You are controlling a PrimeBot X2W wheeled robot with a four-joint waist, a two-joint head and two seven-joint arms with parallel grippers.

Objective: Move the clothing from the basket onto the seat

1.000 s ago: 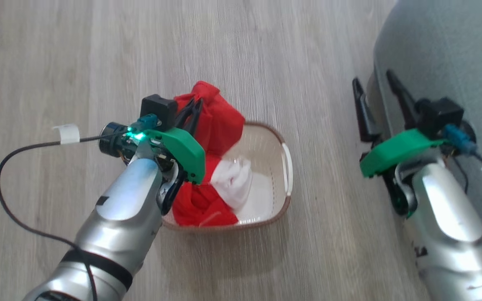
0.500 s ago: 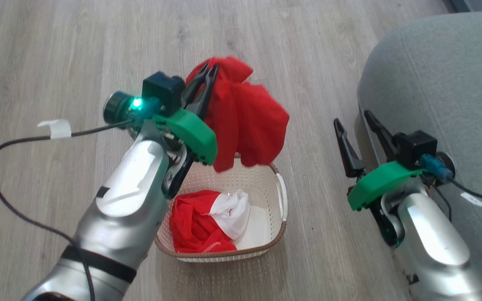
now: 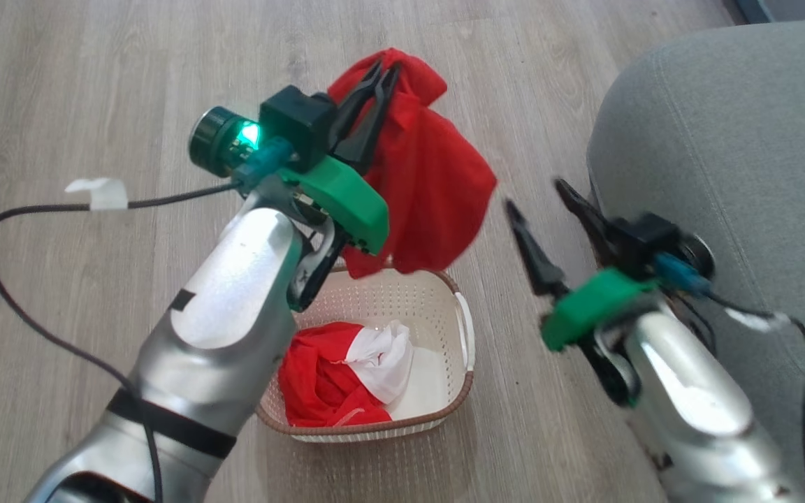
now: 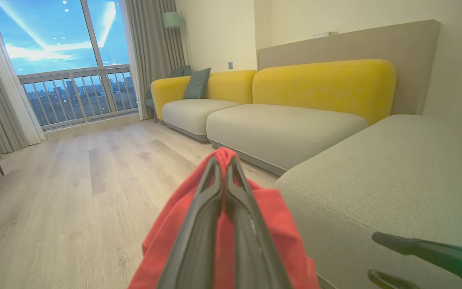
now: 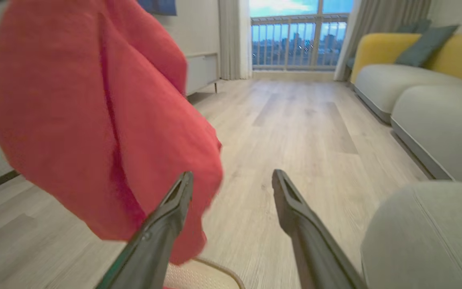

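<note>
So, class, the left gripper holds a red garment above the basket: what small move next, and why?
Probably bring the open right gripper and the garment together, so the right can grasp it: the left gripper is shut on the garment, which hangs above the basket, short of the seat.

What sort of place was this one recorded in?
Most likely a living room in a high-rise flat: a long sofa with yellow backrests, a wood-look floor, and a tall curtained window with a railing and a city view beyond.
</note>
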